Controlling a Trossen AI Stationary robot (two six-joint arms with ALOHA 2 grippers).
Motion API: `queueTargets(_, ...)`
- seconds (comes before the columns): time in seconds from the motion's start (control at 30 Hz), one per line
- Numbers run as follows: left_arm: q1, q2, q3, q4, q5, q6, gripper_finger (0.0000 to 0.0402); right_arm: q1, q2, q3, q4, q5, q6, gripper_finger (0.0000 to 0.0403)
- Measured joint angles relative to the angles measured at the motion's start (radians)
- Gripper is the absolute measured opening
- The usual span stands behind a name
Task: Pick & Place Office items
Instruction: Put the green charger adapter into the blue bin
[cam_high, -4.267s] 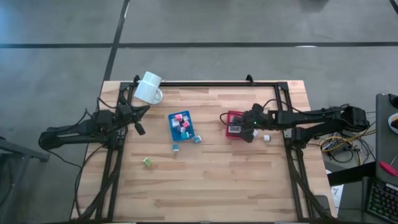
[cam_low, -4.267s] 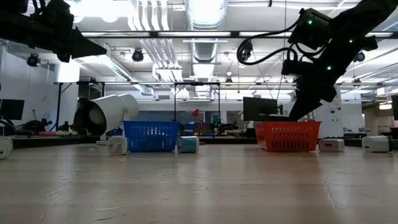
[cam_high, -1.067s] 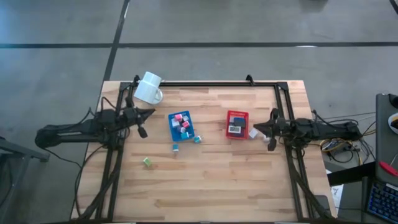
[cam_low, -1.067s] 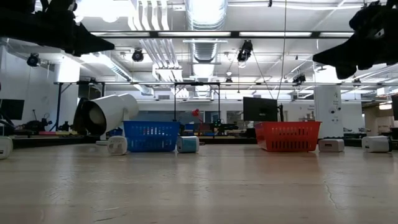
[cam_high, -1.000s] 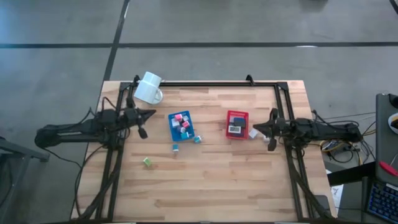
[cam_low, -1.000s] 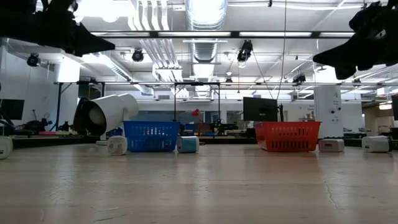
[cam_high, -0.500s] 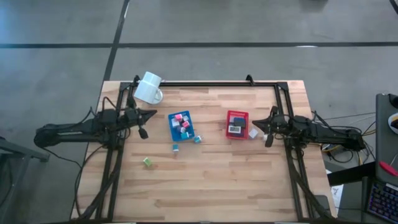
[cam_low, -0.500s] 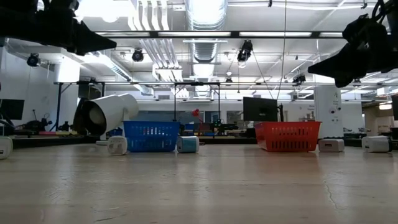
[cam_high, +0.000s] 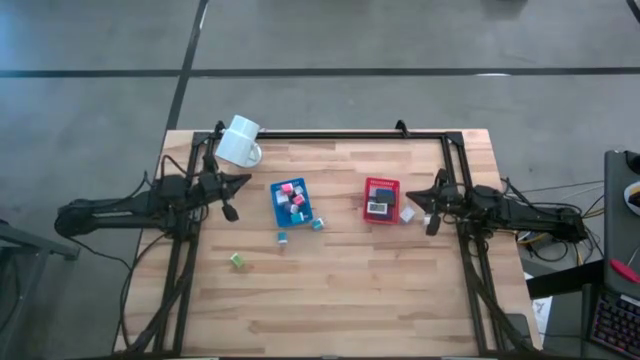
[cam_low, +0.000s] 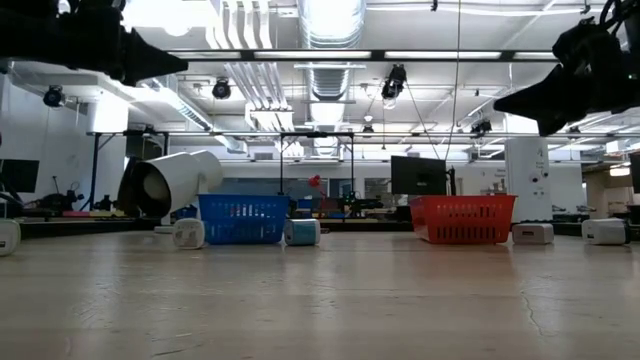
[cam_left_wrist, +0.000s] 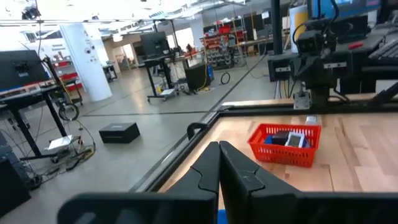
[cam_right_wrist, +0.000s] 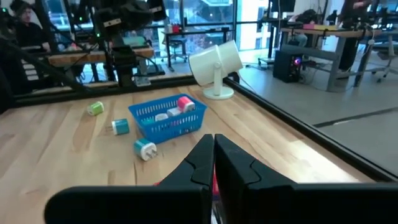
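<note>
The office items are small blocks. Several pink and white ones lie in the blue tray (cam_high: 292, 201), and dark and white ones in the red tray (cam_high: 381, 200). Loose on the table are a teal block (cam_high: 318, 223), a blue-white one (cam_high: 282, 238), a green one (cam_high: 237, 260) and a white one (cam_high: 407, 213). My left gripper (cam_high: 246, 181) hovers shut and empty left of the blue tray (cam_right_wrist: 168, 116). My right gripper (cam_high: 422, 198) hovers shut and empty just right of the red tray (cam_left_wrist: 286, 144), near the white block. Both stand well above the table in the low view.
A white lamp or fan stands upright at the far left corner. A black frame rail (cam_high: 340, 134) runs along the table's far edge and down both sides. The table's near half holds only the green block.
My right gripper has edged toward the table's right, away from the red tray, and is now shut. The blocks and trays have not moved.
</note>
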Motion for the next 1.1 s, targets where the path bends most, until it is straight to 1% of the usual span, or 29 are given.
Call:
queueTargets(0.07, 0.000, 0.000, 0.000, 0.003, 0.000, -0.011, 0.0008, 0.000, 0.000, -0.001, 0.013, 0.012, 0.026, 0.0008)
queueTargets(0.2, 0.000, 0.006, 0.000, 0.003, 0.000, -0.015, 0.0009, -0.001, 0.009, -0.001, 0.009, 0.094, 0.057, 0.0008)
queueTargets(0.3, 0.000, 0.016, 0.000, 0.003, 0.000, 0.003, 0.0011, 0.000, 0.037, 0.001, 0.015, 0.108, 0.068, 0.0010)
queueTargets(0.37, 0.000, 0.022, 0.000, 0.003, 0.000, 0.019, 0.0010, 0.000, 0.069, 0.033, 0.013, 0.124, 0.073, 0.0016)
queueTargets(0.5, 0.000, 0.030, 0.000, 0.003, 0.000, 0.026, 0.0008, 0.003, 0.165, 0.112, 0.017, 0.143, 0.086, 0.0024)
queueTargets(0.7, 0.000, 0.033, 0.000, 0.002, 0.000, -0.023, 0.0013, 0.015, 0.351, 0.167, 0.005, 0.158, 0.104, 0.0024)
queueTargets(0.77, 0.000, 0.033, 0.000, 0.002, 0.001, -0.027, 0.0013, 0.020, 0.412, 0.206, 0.004, 0.164, 0.098, 0.0024)
queueTargets(0.83, 0.000, 0.033, 0.000, -0.006, 0.001, -0.036, 0.0011, 0.024, 0.472, 0.260, -0.009, 0.196, 0.086, 0.0024)
queueTargets(0.93, 0.000, 0.033, 0.000, -0.017, 0.002, -0.042, 0.0008, 0.025, 0.560, 0.378, -0.150, 0.239, 0.089, 0.0024)
queueTargets(1.1, 0.000, 0.033, 0.000, -0.016, 0.002, -0.034, 0.0010, 0.025, 0.703, 0.584, -0.567, 0.237, 0.213, 0.0024)
